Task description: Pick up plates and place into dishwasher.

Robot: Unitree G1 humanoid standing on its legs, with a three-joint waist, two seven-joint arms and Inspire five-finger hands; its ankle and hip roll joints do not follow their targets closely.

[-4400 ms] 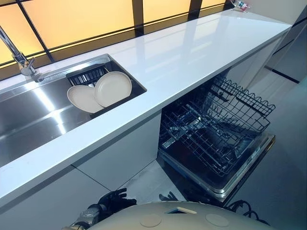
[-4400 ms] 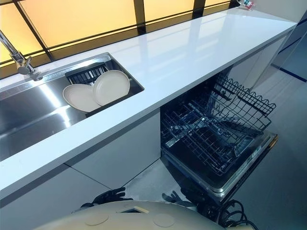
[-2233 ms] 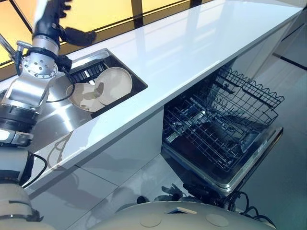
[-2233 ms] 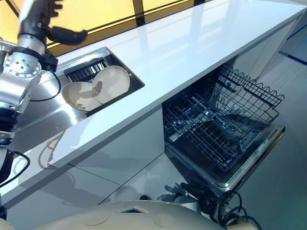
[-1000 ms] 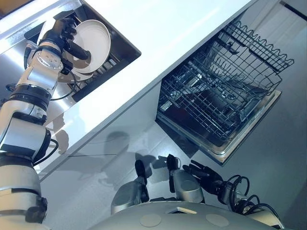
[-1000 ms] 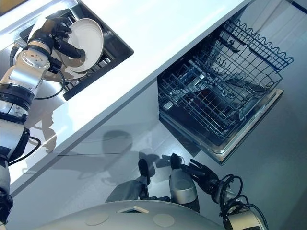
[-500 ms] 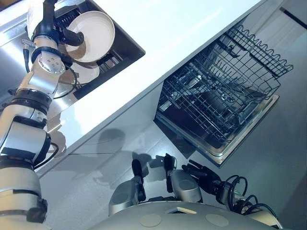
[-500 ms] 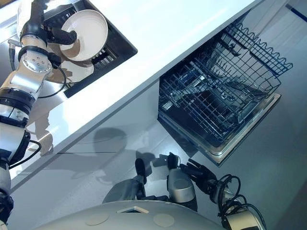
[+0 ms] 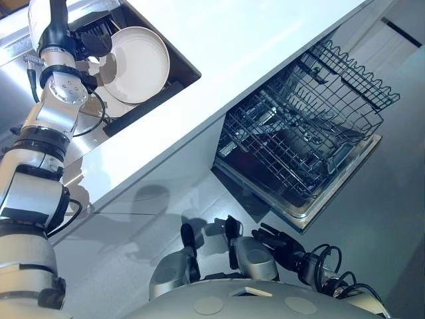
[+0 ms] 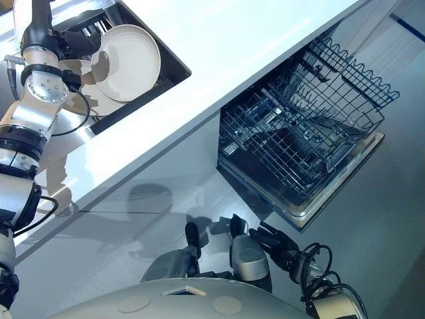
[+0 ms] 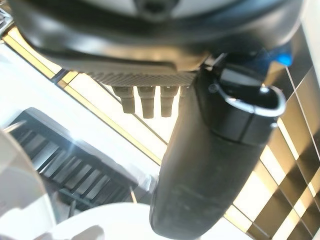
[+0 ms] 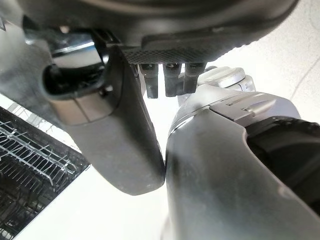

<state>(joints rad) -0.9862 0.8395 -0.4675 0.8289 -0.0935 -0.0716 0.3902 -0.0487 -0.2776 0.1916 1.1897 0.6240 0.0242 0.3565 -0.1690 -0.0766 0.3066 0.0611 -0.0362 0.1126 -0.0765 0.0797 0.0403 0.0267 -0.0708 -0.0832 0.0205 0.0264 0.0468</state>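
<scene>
My left hand [image 9: 91, 45] is open at the rim of a cream plate [image 9: 139, 65], which rests tilted in the right end of the sink [image 9: 14, 90]. In the left wrist view the thumb [image 11: 207, 155] reaches over the plate's pale edge [image 11: 105, 225]. A second cream plate [image 9: 114, 106] lies in the sink under it. To the right, below the counter, the dishwasher stands open with its lower rack [image 9: 292, 149] pulled out over the door. My right hand [image 9: 282, 244] hangs low near the floor, fingers spread and holding nothing.
The white counter [image 9: 226, 53] runs between the sink and the dishwasher. A black slatted drainer [image 9: 99, 23] sits at the sink's back. The upper wire basket [image 9: 352, 83] juts out above the lower rack. Grey floor lies in front of the dishwasher door [image 9: 332, 196].
My left hand has moved a long way up and across, to the plates in the sink, and turned. The right hand has stayed low.
</scene>
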